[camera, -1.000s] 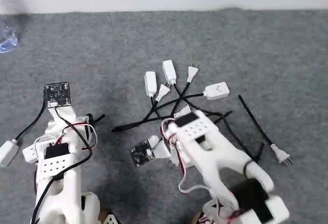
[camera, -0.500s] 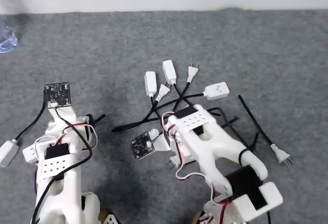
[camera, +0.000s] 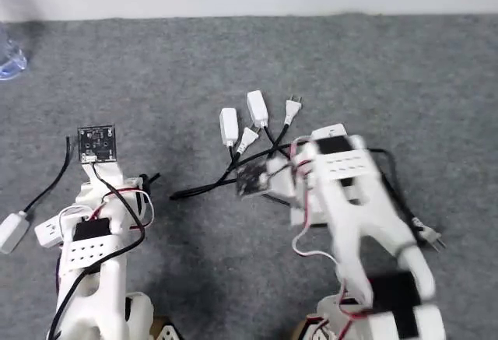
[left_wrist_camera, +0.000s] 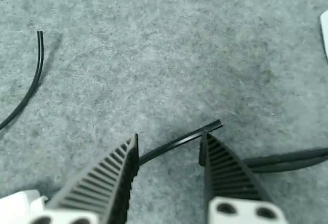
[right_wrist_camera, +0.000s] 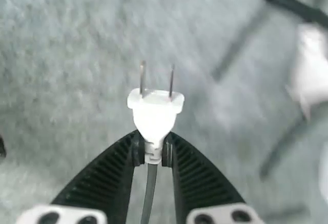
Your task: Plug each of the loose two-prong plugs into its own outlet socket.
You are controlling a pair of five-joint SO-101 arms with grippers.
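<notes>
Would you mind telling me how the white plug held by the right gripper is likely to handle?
The white plug looks rigid and light. The right gripper pinches only its narrow neck, so it may pivot when pushed. Its dark cord is probably floppy and could tug.

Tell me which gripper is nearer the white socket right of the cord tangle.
Right. The right gripper, holding a plug, is close by the socket; the left gripper sits open far off.

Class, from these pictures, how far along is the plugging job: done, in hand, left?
Done: nothing seems plugged in. In hand: the right gripper clamps one plug. Left: a loose plug lies near a free socket; the left gripper is open.
</notes>
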